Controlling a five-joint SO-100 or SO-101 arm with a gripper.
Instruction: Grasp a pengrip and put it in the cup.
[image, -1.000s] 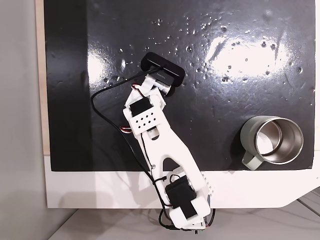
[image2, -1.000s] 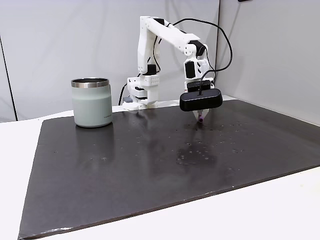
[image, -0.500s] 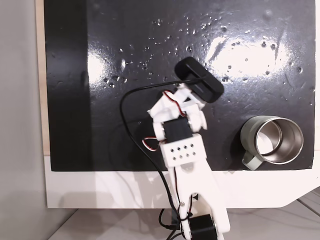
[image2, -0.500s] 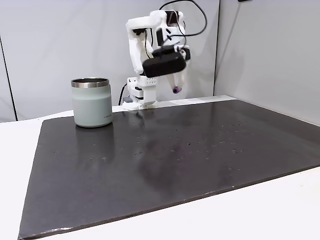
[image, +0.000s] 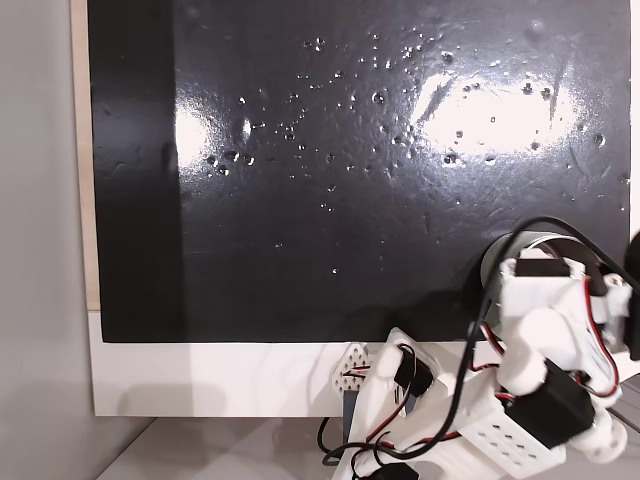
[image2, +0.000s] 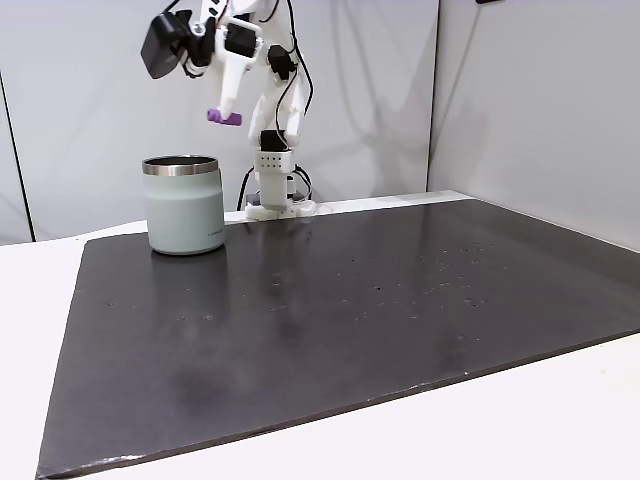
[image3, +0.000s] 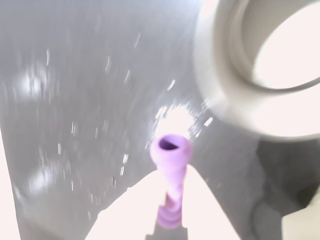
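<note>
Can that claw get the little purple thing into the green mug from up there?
Probably yes. The gripper holds the pengrip in the air, above the cup and slightly to its right; the cup's mouth is open, with nothing between.

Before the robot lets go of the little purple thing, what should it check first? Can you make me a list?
1. Small lilac-purple ribbed rubber grip held in the gripper: ok, the white fingers pinch it on both sides in the wrist view.
2. Sage-green mug with the shiny steel rim standing upright: ok.
3. Mug mouth open, nothing covering it: ok in the side fixed view; inside is too bright to see in the wrist view.
4. Grip higher than the rim: ok, it hangs above it.
5. Grip right over the mouth: not ok, it looks just off to the mug's right side in the side fixed view, and the wrist view shows the opening off to the upper right.
6. Black mat around the mug clear: ok.
</note>
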